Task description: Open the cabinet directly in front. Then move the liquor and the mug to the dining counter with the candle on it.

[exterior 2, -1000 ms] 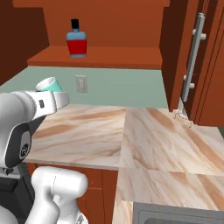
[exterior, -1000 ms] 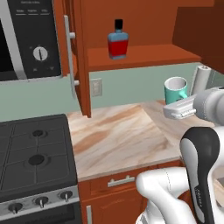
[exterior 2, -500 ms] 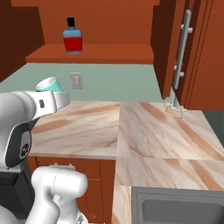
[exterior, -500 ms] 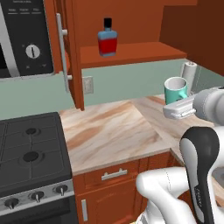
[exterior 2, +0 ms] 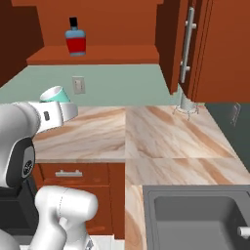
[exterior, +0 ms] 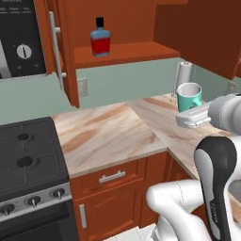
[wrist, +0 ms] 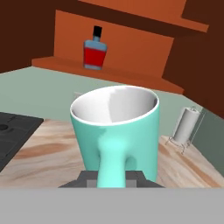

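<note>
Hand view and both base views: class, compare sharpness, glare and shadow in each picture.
Hand view: the teal cylindrical mug with white inside looms large and crisp, soft shading inside, no glare. Left base view: even flat light, the blue-and-red squarish bottle with black cap sharp, the open reddish-brown wood cabinet dim within. Right base view: the marble-patterned worktop evenly lit, no blur.

Green wall (exterior: 122,80); marble worktop (exterior 2: 161,141); black stove (exterior: 23,160)
</note>
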